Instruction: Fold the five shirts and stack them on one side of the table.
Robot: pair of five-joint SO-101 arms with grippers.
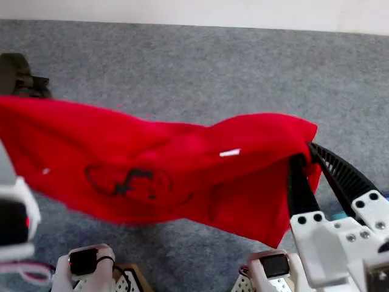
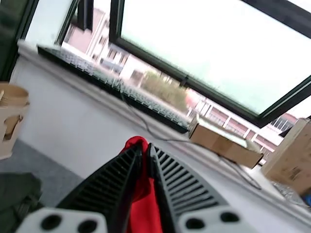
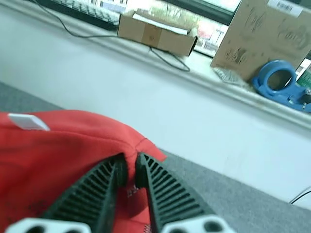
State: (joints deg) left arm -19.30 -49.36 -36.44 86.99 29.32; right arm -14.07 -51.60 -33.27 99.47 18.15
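**A:** The left hand (image 2: 144,149) is clamping an edge of the red fabric shirt (image 1: 182,173) between its black ribbed fingers (image 2: 109,182), isn't it?

**B:** Yes, and the right hand (image 3: 128,164) is pinching another edge, closed tight on the cloth.

**A:** Where is the shirt hanging?

**B:** It is stretching between both hands, held up over the grey carpeted bench (image 1: 213,67), with a white label (image 1: 229,152) showing.

We hold the shirt (image 1: 164,170) stretched above the table (image 1: 213,67), our left gripper (image 2: 145,148) pinching its left end and our right gripper (image 3: 131,160) its right end. A bundled garment (image 1: 21,76) lies on the table behind the shirt's left end.
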